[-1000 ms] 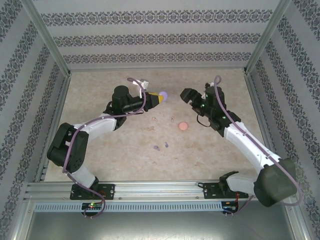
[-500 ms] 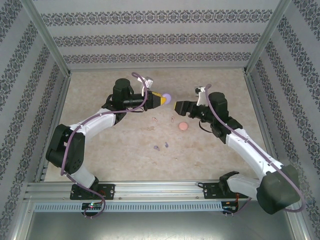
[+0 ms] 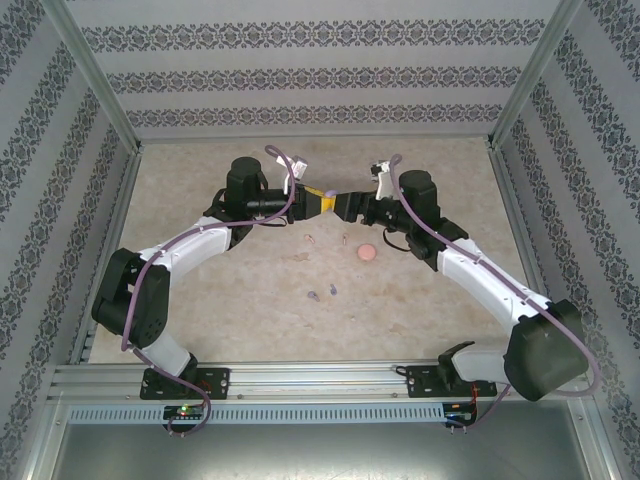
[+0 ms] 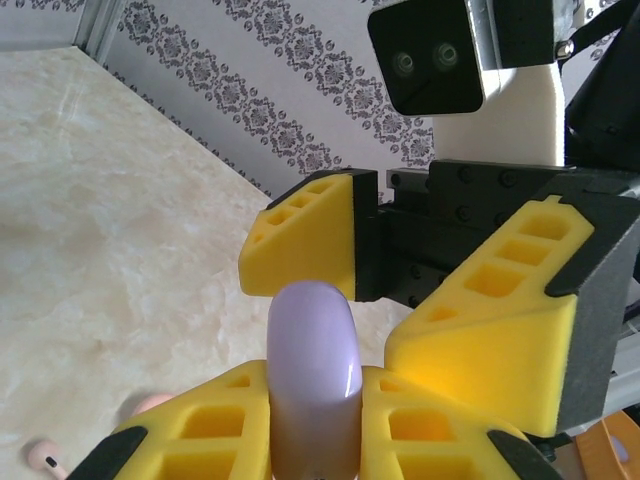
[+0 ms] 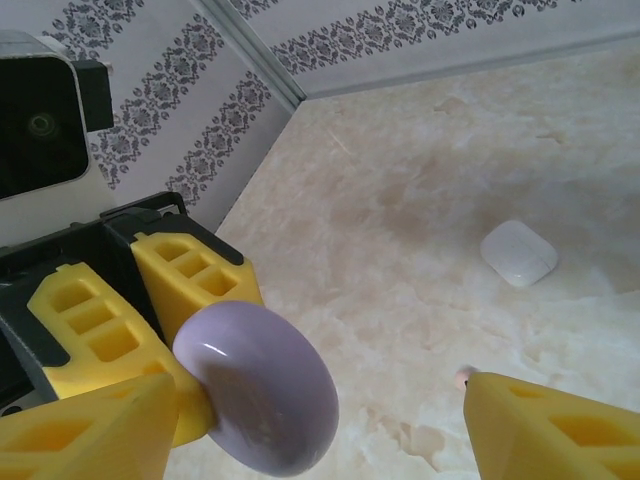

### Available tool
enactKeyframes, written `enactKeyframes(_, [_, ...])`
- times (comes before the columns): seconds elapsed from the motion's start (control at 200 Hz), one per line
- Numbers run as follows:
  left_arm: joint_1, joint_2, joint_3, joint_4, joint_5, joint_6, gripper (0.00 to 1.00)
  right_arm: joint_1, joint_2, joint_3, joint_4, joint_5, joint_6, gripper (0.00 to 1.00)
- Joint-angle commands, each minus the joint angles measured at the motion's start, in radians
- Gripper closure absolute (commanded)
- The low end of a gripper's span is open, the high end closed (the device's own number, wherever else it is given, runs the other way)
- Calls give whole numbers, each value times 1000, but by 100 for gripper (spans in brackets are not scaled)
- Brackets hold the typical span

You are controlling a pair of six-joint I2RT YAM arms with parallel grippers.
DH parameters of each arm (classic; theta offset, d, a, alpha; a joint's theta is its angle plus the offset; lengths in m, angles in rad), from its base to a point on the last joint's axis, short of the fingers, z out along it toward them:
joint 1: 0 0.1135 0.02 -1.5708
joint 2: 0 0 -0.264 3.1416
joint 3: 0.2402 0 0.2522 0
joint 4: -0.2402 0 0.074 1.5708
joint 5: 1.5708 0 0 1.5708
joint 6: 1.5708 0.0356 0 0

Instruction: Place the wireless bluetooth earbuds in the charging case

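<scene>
My left gripper (image 3: 325, 200) is shut on a closed purple charging case (image 4: 312, 370) and holds it in the air over the far middle of the table. My right gripper (image 3: 347, 205) meets it head-on. It stands open, with one yellow finger (image 5: 80, 430) beside the case (image 5: 258, 388) and the other finger (image 5: 555, 425) well apart from it. On the table below lie two pale pink earbuds (image 3: 311, 238) (image 3: 345, 240) and two purple earbuds (image 3: 313, 295) (image 3: 332, 290). One pink earbud (image 4: 45, 455) also shows in the left wrist view.
A round pink case (image 3: 367, 252) lies on the table just right of the pink earbuds. A white case (image 5: 518, 252) sits farther off on the marbled table. Patterned walls and metal frame posts enclose the table on three sides.
My right gripper has swung left to meet the left gripper, and its jaws now straddle the purple case and have narrowed slightly. The left arm has held still for the last half second.
</scene>
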Motion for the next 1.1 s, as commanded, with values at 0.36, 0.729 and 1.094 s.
enactKeyframes(0.36, [-13, -80, 5, 13, 26, 23, 100, -125, 9, -118, 76, -2, 33, 33])
enactKeyframes(0.729, [-13, -57, 0, 72, 62, -17, 100, -129, -96, -81, 84, -270, 41, 34])
enactKeyframes(1.094, [-13, -35, 16, 155, 122, -88, 100, -114, -71, -27, 85, -351, 37, 47])
